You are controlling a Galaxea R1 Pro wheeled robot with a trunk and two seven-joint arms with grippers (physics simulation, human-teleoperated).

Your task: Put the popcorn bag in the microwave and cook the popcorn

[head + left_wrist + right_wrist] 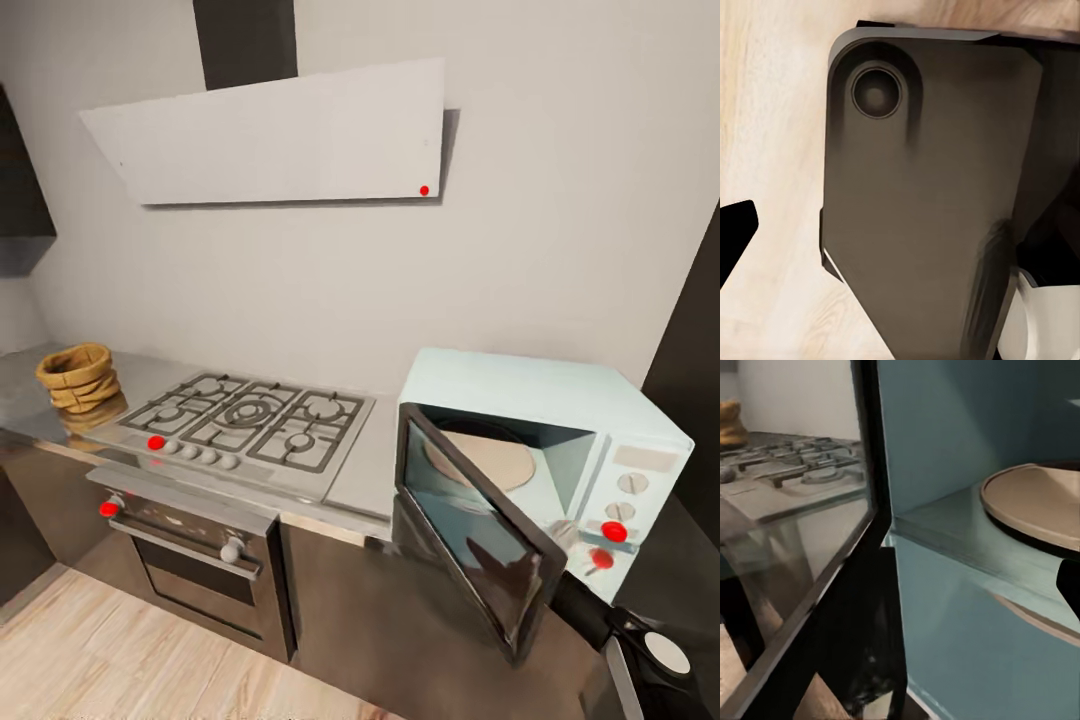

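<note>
Far left, the popcorn bag (80,377) sits on the countertop (368,468) beyond the hob (245,426); centre-right, the microwave (560,440) stands with its door (470,535) swung open, turntable (488,459) bare; the right gripper (566,534) seems to touch the door edge, jaws unreadable; so the bag lies well leftward, likely nearer the left arm.

Kitchen interior. A pale plain wall (560,200) carried a slanted white extractor hood (280,135) at 12 o'clock. Below it sat a steel gas hob (245,425) over a built-in oven (195,560). Light wood-plank floor (120,660) lay at 7 o'clock.
</note>
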